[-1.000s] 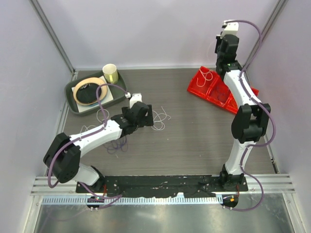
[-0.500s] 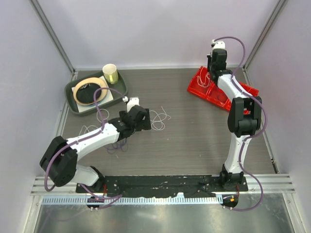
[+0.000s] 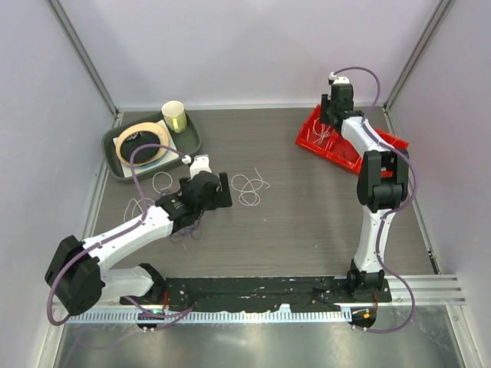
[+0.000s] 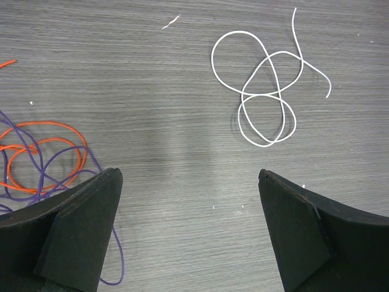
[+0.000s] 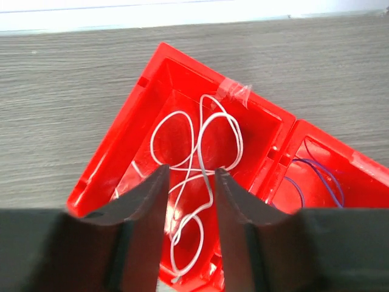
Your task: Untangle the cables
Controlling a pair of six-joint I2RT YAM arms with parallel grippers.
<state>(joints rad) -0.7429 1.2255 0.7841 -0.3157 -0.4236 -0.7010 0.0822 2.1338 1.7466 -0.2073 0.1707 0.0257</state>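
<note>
Left gripper (image 4: 187, 176) gapes wide over the tabletop (image 4: 152, 73): looped white cable (image 4: 261, 97) upper right, orange and purple cables (image 4: 45, 158) at left. Right gripper (image 5: 191, 173), slightly parted, hangs above a second white cable (image 5: 200, 137) inside the red bin (image 5: 146, 115).

**Looking down past wide-spread jaws at the tabletop**

Found left gripper (image 4: 187, 176) spread wide, both black fingers (image 4: 79, 237) low in frame, grey wood-grain table (image 4: 182, 121) and a purple cable end showing between them. Logged white cable (image 4: 262, 97) at upper right, lying flat in several overlapping loops, one loose end trailing off to the right, apart from the right-hand finger. Noted orange cable (image 4: 45, 124) and purple cable (image 4: 119, 255) tangled together at left edge, partly hidden behind the left-hand finger. Spotted small white fleck (image 4: 172, 22) near top.
</note>
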